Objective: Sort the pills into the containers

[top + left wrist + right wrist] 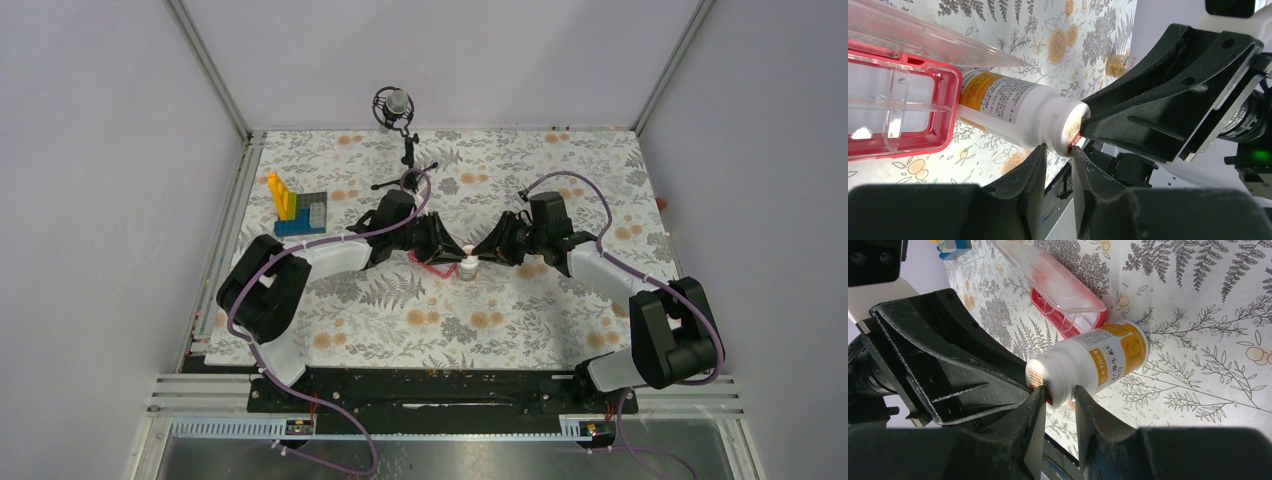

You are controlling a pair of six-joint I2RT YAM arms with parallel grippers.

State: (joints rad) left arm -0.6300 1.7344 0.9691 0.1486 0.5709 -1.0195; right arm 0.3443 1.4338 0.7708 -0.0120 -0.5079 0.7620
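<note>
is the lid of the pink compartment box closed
No, the clear lid stands angled up off the pink box, leaving its compartments uncovered.

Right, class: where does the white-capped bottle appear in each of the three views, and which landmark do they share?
Top external: bottle mid-table, between the two arms' tips.
Left wrist: bottle at centre, cap pointing right.
Right wrist: bottle at centre, cap towards lower left.
Shared landmark: the pink box beside it.
</note>
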